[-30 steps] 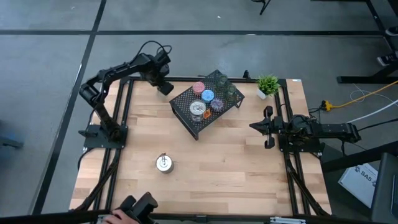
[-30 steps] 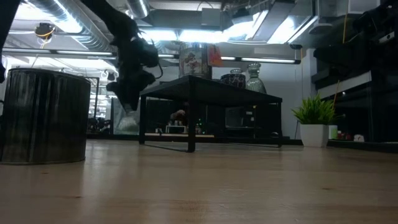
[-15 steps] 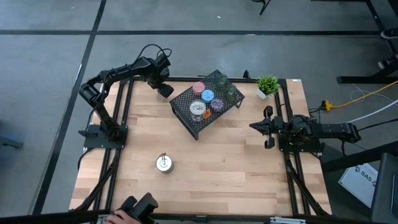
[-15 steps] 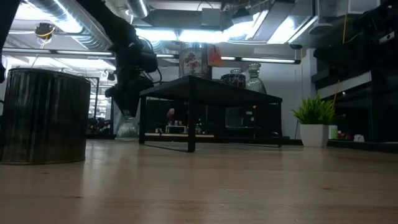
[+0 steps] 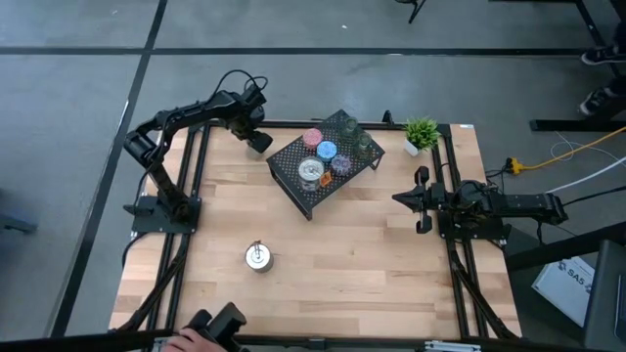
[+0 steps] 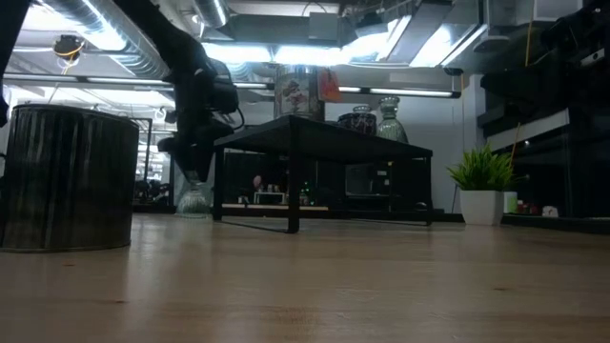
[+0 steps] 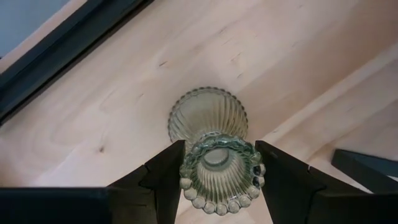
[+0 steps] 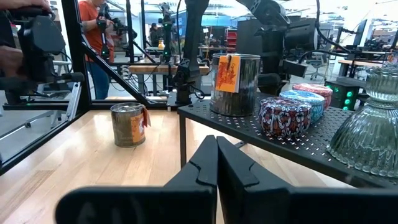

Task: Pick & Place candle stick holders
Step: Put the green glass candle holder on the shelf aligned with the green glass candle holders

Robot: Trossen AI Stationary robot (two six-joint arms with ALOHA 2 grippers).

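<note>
At the far left corner of the tabletop [image 5: 225, 215], the left end effector [image 7: 214, 171] is clenched on a green glass holder [image 7: 214, 155], its two fingers [image 7: 165, 174] pressing either side of the beaded upper rim while the ribbed foot points down at the wood. In the low view the foot appears to be at, or just above, the tabletop, so I judge this to be the setting-down step, with the grip kept on so the holder lands upright rather than tipping. Near the front edge, toward the left, a silver holder [image 5: 257, 256] stands alone, apparently already taken off the rack. The black mesh rack [image 5: 293, 176] sits at the middle of the far edge and carries the remaining holders: a pink one [image 5: 313, 137], a blue one [image 5: 327, 150], a purple one [image 5: 341, 164], another silver one [image 5: 311, 171] and two green glass ones [image 5: 356, 137]. A small potted plant [image 5: 421, 132] stands at the far right corner. The right end effector [image 8: 216, 163] waits at the right edge, fingers pressed together and empty.
</note>
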